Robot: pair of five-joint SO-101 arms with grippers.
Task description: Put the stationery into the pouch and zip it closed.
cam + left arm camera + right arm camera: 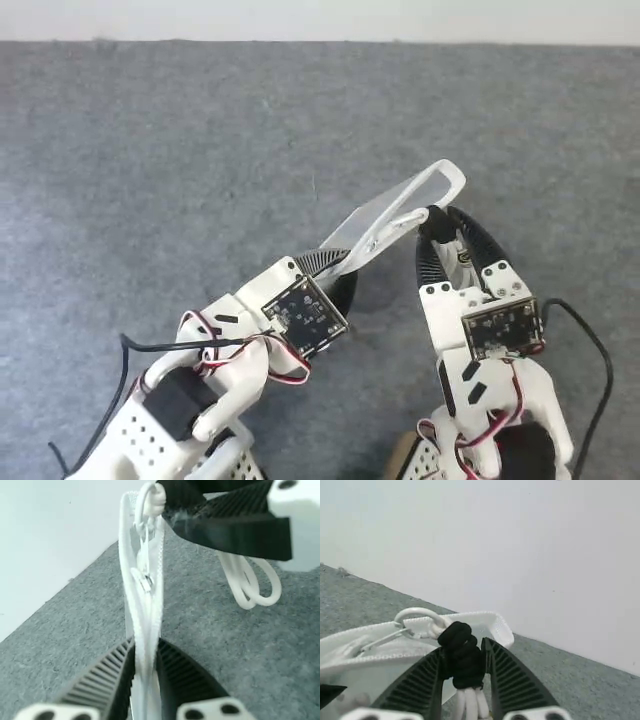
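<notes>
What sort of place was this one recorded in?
Probably a bare robot test bench: grey felt-like mat, plain white wall behind, and two arms holding a clear pouch, one by its pull cord.

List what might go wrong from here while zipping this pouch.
1. The right pincer grips only the black knot of the white cord, so a hard pull may slip the knot free.
2. The left pincer pinches just a thin edge of the raised pouch, which may slide out, or twist and jam the zipper slider.
3. The cord's loose loops may snag on a finger.
</notes>
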